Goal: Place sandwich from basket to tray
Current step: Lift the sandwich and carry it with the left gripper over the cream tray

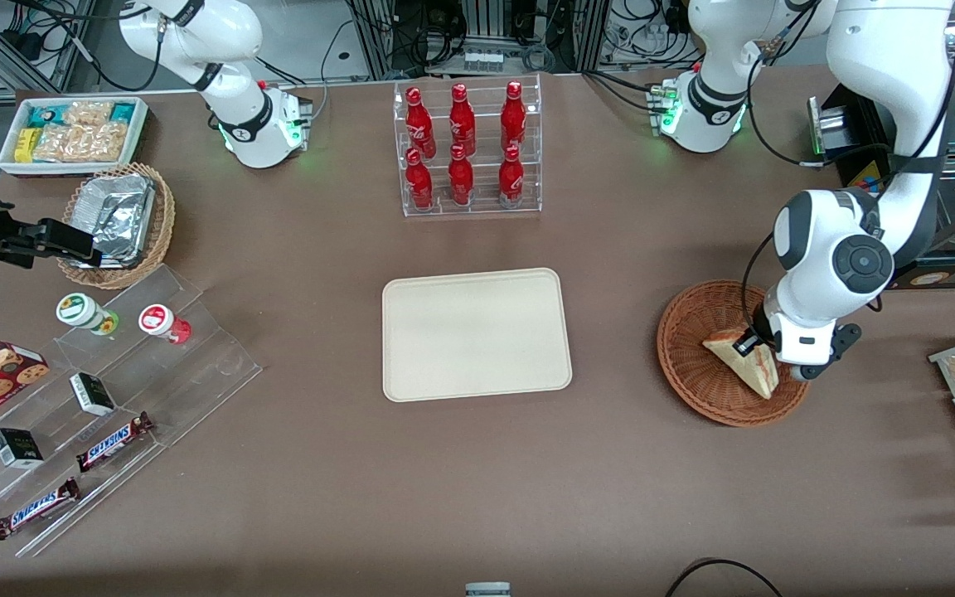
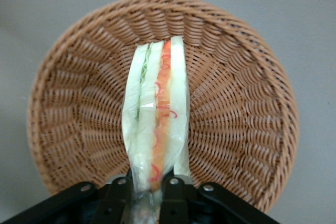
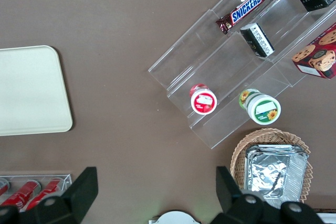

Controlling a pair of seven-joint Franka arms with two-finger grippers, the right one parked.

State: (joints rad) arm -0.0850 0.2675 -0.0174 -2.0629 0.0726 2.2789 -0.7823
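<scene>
Sandwich is pinched between my gripper's fingers, just above the basket at the working arm's end of the desk; carry and release onto the bare tray, mid-desk, remain.

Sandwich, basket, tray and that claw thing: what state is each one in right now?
sandwich: just above the basket, pinched at one end by the gripper's jaws.
basket: on the table, holding nothing.
tray: flat on the table, nothing on it.
gripper: just above the basket, shut on the sandwich.
red bottles: upright in their clear rack.
</scene>
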